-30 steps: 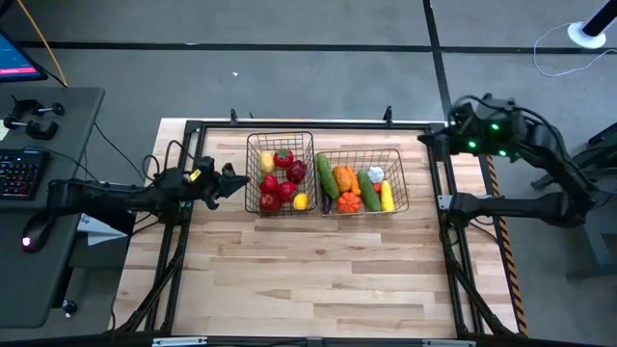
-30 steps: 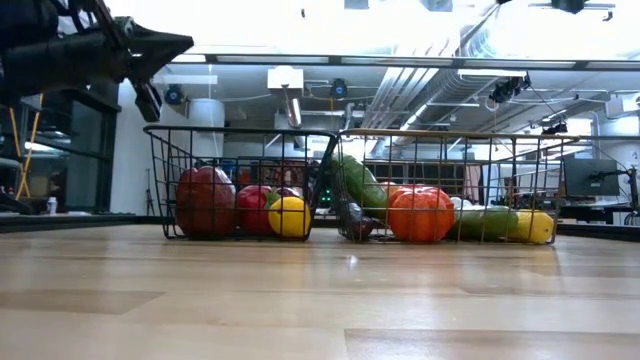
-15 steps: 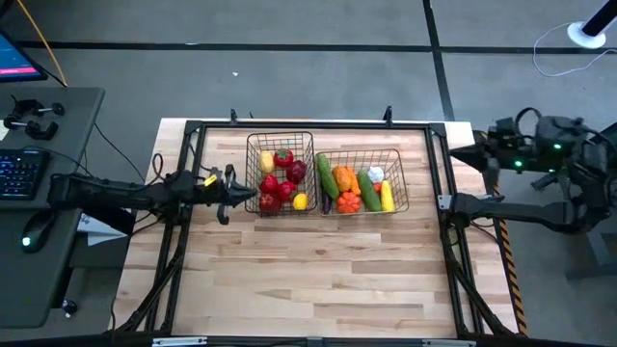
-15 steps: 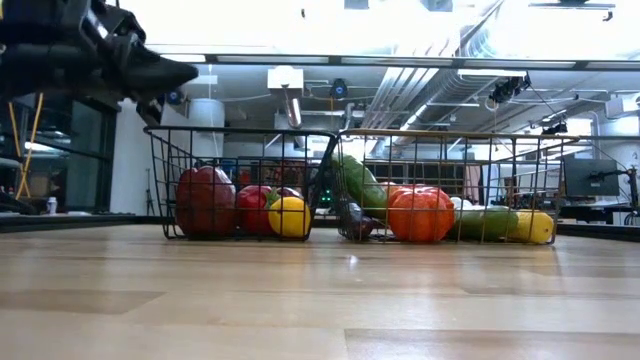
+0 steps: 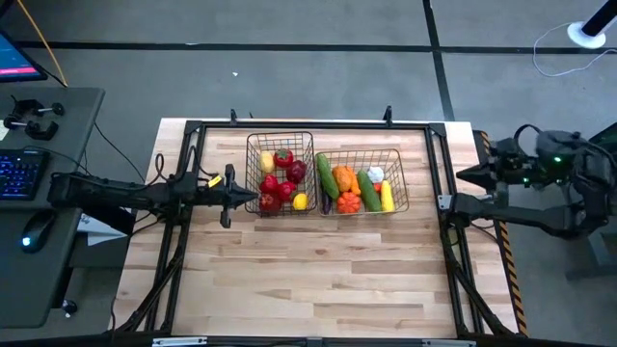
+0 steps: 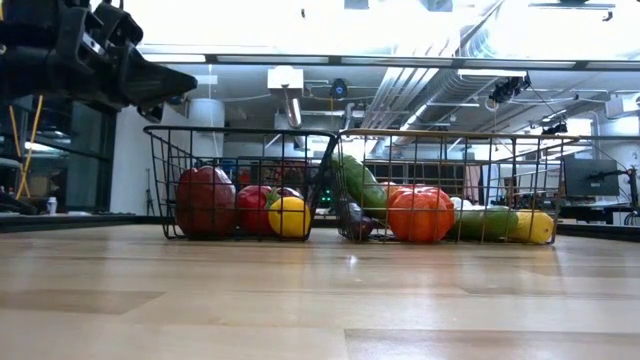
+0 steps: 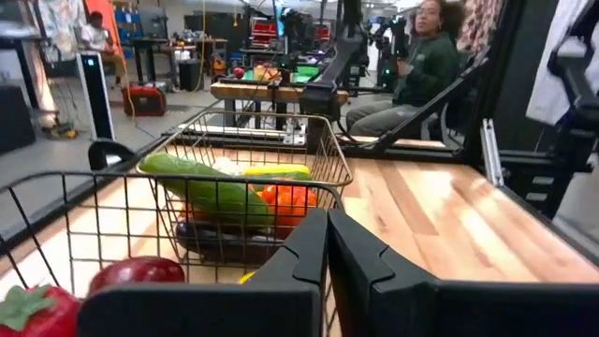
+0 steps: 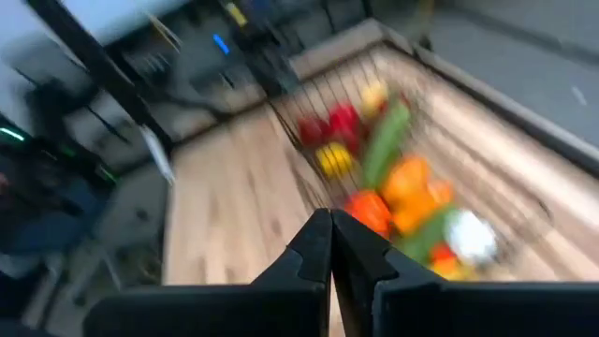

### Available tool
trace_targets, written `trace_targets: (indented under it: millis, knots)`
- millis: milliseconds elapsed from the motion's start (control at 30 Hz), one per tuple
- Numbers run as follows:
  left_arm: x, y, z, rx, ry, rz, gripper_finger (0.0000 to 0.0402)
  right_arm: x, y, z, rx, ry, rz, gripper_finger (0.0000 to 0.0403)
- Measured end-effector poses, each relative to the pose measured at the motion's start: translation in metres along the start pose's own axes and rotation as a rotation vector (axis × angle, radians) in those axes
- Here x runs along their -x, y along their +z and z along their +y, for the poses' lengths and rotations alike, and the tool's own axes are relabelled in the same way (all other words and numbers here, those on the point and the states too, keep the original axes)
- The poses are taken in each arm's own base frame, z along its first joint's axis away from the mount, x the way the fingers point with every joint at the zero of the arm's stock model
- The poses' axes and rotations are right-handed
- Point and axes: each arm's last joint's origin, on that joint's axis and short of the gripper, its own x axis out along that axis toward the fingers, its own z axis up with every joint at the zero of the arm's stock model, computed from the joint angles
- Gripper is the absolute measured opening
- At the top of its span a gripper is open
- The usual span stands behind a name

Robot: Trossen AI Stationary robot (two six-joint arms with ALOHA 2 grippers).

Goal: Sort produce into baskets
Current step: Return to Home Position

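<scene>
- The wooden table (image 5: 308, 280) has no loose produce on it. Everything in view lies in the two baskets, which stand side by side toward the far edge.
- The left arm reaches in from the table's left side. The left gripper (image 5: 246, 199) hangs at the narrower basket's outer wall and, in the low view, above its rim. Its fingers are pressed together and hold nothing. The mesh lies straight ahead of the fingertips, so the way home looks to be straight back along the arm's own line.
- The right arm sits beyond the table's right edge. The right gripper (image 5: 462, 175) points toward the table, well apart from the wider basket, and is closed on nothing.
- The wider basket (image 5: 362, 151) holds two green cucumbers (image 5: 328, 176), their long axes running front to back. It also holds an orange pumpkin (image 5: 349, 203), a dark eggplant (image 5: 326, 204), a yellow piece (image 5: 387, 197) and a white piece (image 5: 375, 173).
- The narrower basket (image 5: 280, 135) holds red fruits (image 5: 270, 188) and a lemon (image 5: 301, 201).
- The sorting looks finished.
</scene>
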Motion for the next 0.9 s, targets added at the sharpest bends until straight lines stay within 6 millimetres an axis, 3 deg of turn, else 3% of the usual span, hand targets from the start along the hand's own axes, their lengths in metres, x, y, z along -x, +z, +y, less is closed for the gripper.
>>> trace_targets:
  millis: [167, 367, 467, 700, 900]
  knots:
    - [0.0, 0.0, 0.0, 0.052, 0.0, 0.0, 0.0, -0.019, -0.018, -0.008, 0.043, 0.144, -0.269, 0.0]
    - [0.0, 0.0, 0.0, 0.064, 0.0, 0.0, 0.0, -0.097, -0.036, -0.027, 0.099, 0.335, -0.463, 0.0]
    - [0.0, 0.0, 0.0, 0.064, 0.0, 0.0, 0.0, -0.122, -0.044, -0.034, 0.08, 0.417, -0.494, 0.0]
    - [0.003, 0.004, 0.0, 0.063, -0.002, -0.032, 0.0, -0.145, -0.068, -0.047, 0.024, 0.407, -0.462, 0.0]
    - [0.006, 0.009, 0.0, 0.062, -0.005, -0.076, 0.0, -0.16, -0.087, -0.05, -0.016, 0.51, -0.553, 0.0]
